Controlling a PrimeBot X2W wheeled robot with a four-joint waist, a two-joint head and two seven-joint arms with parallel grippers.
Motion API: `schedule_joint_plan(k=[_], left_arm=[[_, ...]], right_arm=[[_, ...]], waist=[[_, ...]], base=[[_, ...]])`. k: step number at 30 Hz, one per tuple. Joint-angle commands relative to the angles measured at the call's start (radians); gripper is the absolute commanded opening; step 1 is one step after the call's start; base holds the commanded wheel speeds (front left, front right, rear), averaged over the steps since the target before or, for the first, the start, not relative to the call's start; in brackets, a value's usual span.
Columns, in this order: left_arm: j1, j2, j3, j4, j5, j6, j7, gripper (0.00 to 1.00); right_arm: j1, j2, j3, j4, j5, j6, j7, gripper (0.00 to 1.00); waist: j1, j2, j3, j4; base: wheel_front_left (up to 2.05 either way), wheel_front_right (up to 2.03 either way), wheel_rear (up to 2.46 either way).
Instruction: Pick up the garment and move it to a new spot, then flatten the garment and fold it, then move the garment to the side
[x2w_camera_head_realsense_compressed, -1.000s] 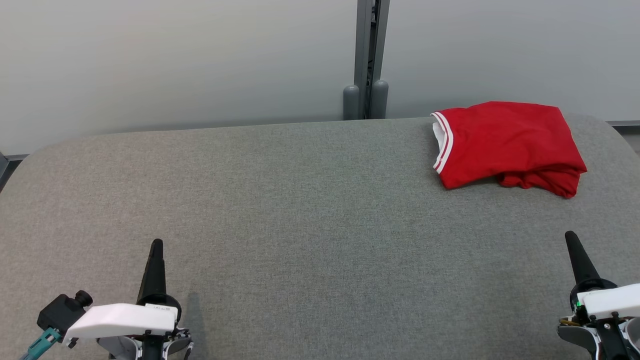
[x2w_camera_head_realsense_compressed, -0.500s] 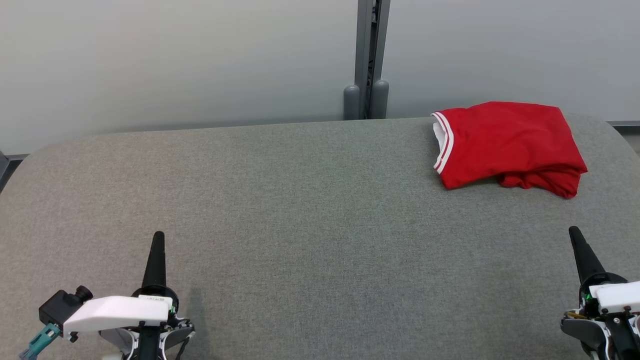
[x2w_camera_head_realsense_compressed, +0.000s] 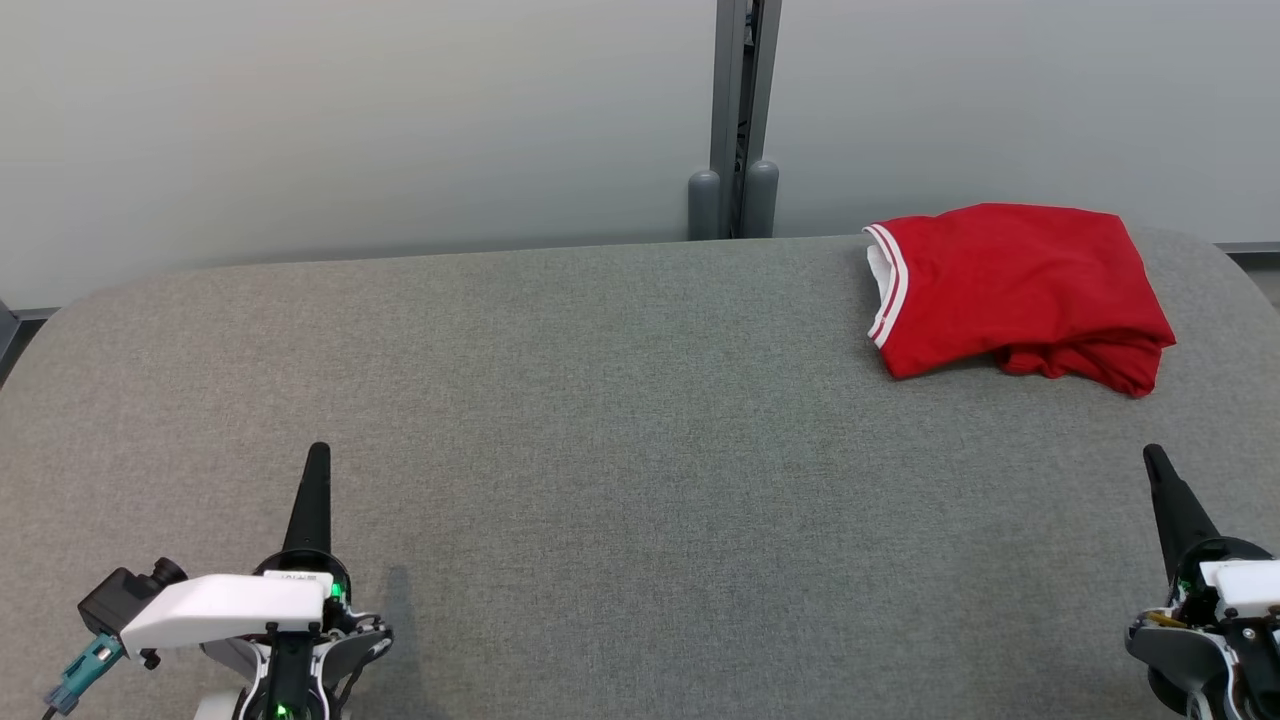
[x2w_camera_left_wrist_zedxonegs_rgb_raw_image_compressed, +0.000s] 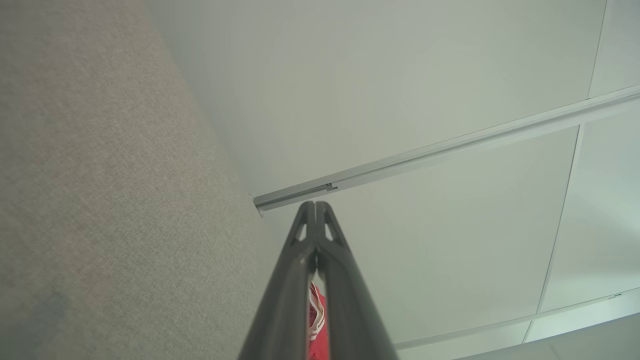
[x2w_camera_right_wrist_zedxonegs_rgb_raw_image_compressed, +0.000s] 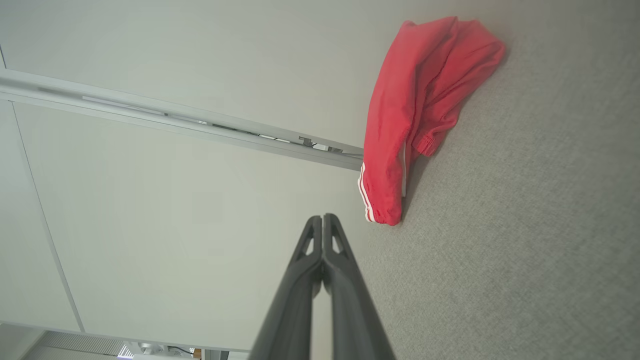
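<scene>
Garment (x2w_camera_head_realsense_compressed: 1015, 285) lies loosely folded at 2 o'clock, far side of the table (x2w_camera_head_realsense_compressed: 600, 400). Left gripper (x2w_camera_head_realsense_compressed: 318, 452) at 7 & right gripper (x2w_camera_head_realsense_compressed: 1152, 456) at 5 both clenched, empty. Imo fits done or pre-pickup, I can't tell.

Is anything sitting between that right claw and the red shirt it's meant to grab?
Nothing visible does. Bare grey table lies between the shut right gripper and the red garment, which rests near the table's far right edge.
</scene>
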Motion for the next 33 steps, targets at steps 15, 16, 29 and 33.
schedule_joint_plan(k=[15,16,29,33], left_arm=[[-0.039,0.007,-0.008,0.001,-0.129,-0.013,0.022,0.00],[-0.041,0.007,-0.008,0.001,-0.137,-0.013,0.023,0.00],[-0.056,0.008,-0.014,0.006,-0.233,-0.019,0.038,0.00],[-0.060,0.008,-0.015,0.006,-0.247,-0.019,0.041,0.00]], right_arm=[[-0.030,0.008,-0.041,0.003,0.102,0.002,0.048,0.00],[-0.031,0.009,-0.043,0.003,0.107,0.002,0.050,0.00],[-0.039,0.020,-0.070,0.011,0.181,0.002,0.085,0.00],[-0.040,0.022,-0.073,0.012,0.193,0.002,0.090,0.00]], waist=[[0.0000,0.0000,0.000,0.001],[0.0000,0.0000,0.000,0.001],[0.0000,0.0000,0.000,0.002],[0.0000,0.0000,0.000,0.003]], base=[[0.00,0.00,0.00],[0.00,0.00,0.00],[0.00,0.00,0.00],[0.00,0.00,0.00]])
